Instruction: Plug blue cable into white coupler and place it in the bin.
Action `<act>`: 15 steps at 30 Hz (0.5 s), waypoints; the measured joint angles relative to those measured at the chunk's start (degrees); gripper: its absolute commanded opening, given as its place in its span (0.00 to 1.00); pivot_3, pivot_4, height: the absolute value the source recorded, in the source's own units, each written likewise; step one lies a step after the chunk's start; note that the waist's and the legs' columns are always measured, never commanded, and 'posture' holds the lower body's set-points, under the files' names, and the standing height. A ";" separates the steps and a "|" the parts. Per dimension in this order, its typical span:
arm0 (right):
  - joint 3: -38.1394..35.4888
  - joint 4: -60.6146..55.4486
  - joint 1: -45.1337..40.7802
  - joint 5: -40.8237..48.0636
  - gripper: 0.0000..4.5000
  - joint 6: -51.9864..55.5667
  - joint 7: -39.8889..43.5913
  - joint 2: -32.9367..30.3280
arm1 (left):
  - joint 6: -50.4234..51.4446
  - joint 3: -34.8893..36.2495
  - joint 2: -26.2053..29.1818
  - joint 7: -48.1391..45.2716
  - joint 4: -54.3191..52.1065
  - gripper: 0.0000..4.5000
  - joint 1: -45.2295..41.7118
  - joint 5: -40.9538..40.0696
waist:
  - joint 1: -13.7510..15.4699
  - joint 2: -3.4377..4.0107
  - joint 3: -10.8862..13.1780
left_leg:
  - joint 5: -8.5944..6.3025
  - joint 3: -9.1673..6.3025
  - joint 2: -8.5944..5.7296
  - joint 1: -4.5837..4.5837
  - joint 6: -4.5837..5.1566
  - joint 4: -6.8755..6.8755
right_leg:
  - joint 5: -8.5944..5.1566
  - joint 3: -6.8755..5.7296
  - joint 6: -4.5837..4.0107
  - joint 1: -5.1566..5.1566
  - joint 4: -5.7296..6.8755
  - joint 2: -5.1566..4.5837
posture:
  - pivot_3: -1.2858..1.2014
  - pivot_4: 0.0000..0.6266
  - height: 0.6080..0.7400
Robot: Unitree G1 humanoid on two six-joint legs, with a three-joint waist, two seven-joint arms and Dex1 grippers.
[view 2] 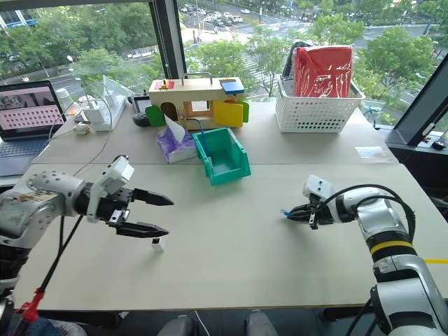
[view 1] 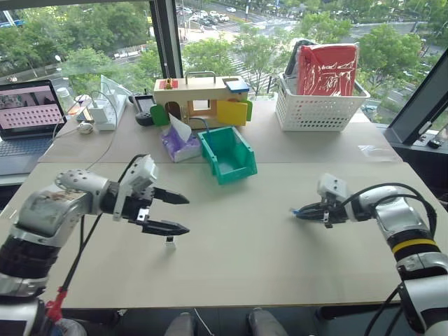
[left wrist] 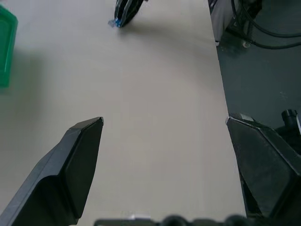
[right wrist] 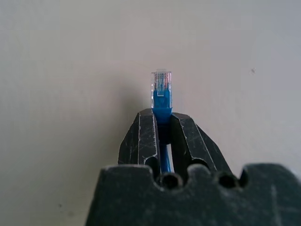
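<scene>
One blue cable (right wrist: 161,94), one white coupler (view 1: 169,240), one bin (view 1: 227,154).

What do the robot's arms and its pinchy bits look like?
Both arms are silver-grey with black joints and black cables looping alongside. The right arm has a yellow band. Each tool, left tool and right tool, has two black pointed fingers under a small white box.

blue cable (right wrist: 162,104), green bin (view 1: 225,155), white coupler (view 2: 157,243)
</scene>
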 measured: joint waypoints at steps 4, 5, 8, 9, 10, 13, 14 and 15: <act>2.83 -12.56 1.83 2.89 0.01 6.83 -0.10 5.28 | -2.78 -4.76 -5.24 0.16 1.25 1.00 -4.78 3.63 | -0.28 0.00 0.00 | 0.00 -0.03 -0.03 0.01 -0.01 0.03 | 0.01 0.01 -0.01 -0.04 0.15 0.01 | 0.52 0.24 0.94; 3.25 -13.73 1.92 2.87 0.01 7.30 -0.35 5.88 | -3.58 -5.53 -5.34 -0.10 1.85 1.00 -5.36 4.57 | -0.28 0.00 0.00 | 0.00 -0.04 -0.03 0.02 -0.01 0.03 | 0.01 0.01 -0.01 -0.04 0.16 0.01 | 0.52 0.24 0.94; 5.16 -15.54 1.86 2.35 0.01 7.99 -2.66 9.73 | -8.55 -9.03 -5.77 -2.97 5.08 1.00 -6.74 9.54 | -0.25 0.00 0.00 | 0.00 -0.03 -0.03 0.07 -0.01 0.03 | 0.00 0.00 -0.01 0.01 0.14 0.02 | 0.52 0.24 0.94; 6.22 -15.23 1.83 2.08 0.01 7.98 -3.42 11.14 | -9.53 -10.23 -6.56 -3.89 5.82 1.00 -6.83 10.56 | -0.18 0.00 0.00 | 0.01 -0.02 -0.05 0.05 -0.01 0.03 | 0.00 0.00 -0.01 -0.01 0.15 0.00 | 0.52 0.24 0.94; 7.22 -14.66 1.63 1.34 0.01 7.78 -3.84 11.91 | -10.15 -11.24 -6.84 -4.74 6.22 1.00 -6.84 11.13 | -0.17 0.00 0.00 | 0.01 -0.03 -0.04 0.04 -0.01 0.03 | 0.00 0.00 -0.01 -0.01 0.15 0.00 | 0.52 0.24 0.94; 9.61 -12.41 1.00 -1.12 0.01 5.80 -4.44 12.68 | -12.53 -14.28 -7.01 -7.63 7.00 1.00 -6.87 13.99 | 0.06 0.00 0.00 | 0.01 -0.02 -0.06 0.02 -0.01 0.03 | 0.00 0.00 -0.01 -0.02 0.12 -0.02 | 0.52 0.24 0.94; 9.96 -12.07 0.61 -1.69 0.12 5.25 -4.42 12.71 | -13.46 -14.92 -7.01 -8.37 7.56 1.00 -6.88 15.12 | 0.12 0.00 0.00 | 0.01 -0.01 -0.07 0.02 -0.01 0.03 | 0.00 0.00 -0.01 -0.02 0.12 -0.02 | 0.52 0.24 0.94; 10.45 -11.99 0.13 -2.33 0.23 4.63 -4.40 12.68 | -14.09 -15.60 -7.06 -8.99 8.11 1.00 -7.03 16.06 | 0.13 0.00 0.00 | 0.01 -0.02 -0.06 0.03 -0.01 0.03 | 0.00 0.00 -0.01 -0.02 0.12 -0.02 | 0.52 0.24 0.94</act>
